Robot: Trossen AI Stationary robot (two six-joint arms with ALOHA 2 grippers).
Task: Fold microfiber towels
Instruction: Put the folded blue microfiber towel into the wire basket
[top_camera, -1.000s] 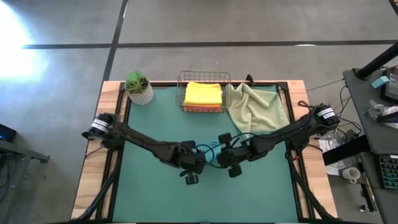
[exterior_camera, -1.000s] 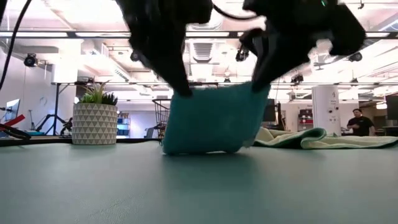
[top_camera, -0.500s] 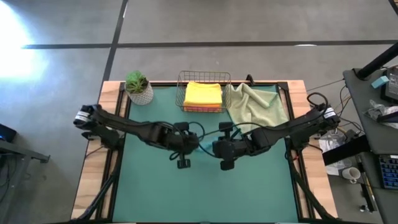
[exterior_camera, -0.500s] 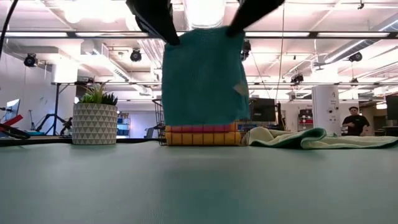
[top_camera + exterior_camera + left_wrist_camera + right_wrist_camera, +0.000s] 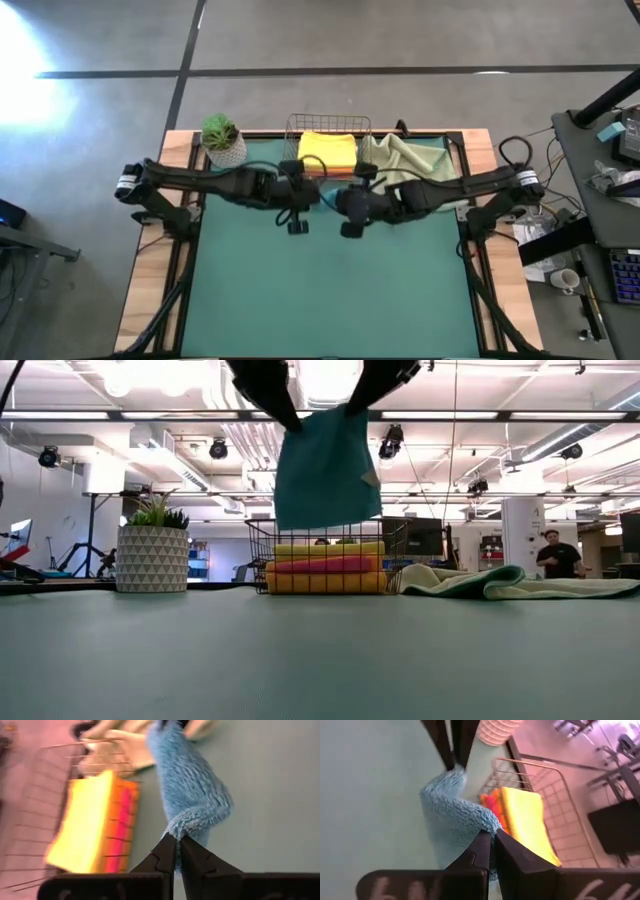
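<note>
A folded teal towel (image 5: 325, 470) hangs in the air between my two grippers, in front of the wire basket (image 5: 260, 555). It also shows in the high view (image 5: 326, 194). My left gripper (image 5: 177, 840) is shut on its upper left corner. My right gripper (image 5: 492, 836) is shut on its upper right corner. The basket (image 5: 292, 135) holds a stack of folded towels, yellow on top (image 5: 330, 148), with pink and orange below (image 5: 320, 564). A pale sage green towel (image 5: 412, 165) lies crumpled on the mat to the right of the basket. My left gripper pinches the towel's upper left corner (image 5: 183, 826) between its two fingers, several layers bunched together. The fingers slant down from above (image 5: 285, 405). The towel hangs below them, clear of the table. My right gripper pinches the towel's upper right corner (image 5: 486, 825) between its two fingers, several layers bunched. The fingers slant down from above (image 5: 368, 390). The towel hangs below, clear of the table, its top edge sagging a little between the two holds.
A potted plant (image 5: 222, 140) stands at the far left corner of the green mat (image 5: 320, 290). The near half of the mat is bare. A person (image 5: 552, 555) stands far off in the room to the right.
Both grippers have risen and gone toward the table's far edge, toward the basket, staying shut on the teal towel. The towel, whose lower end lay on the mat, has been lifted clear and now hangs in front of the basket, above its rim.
</note>
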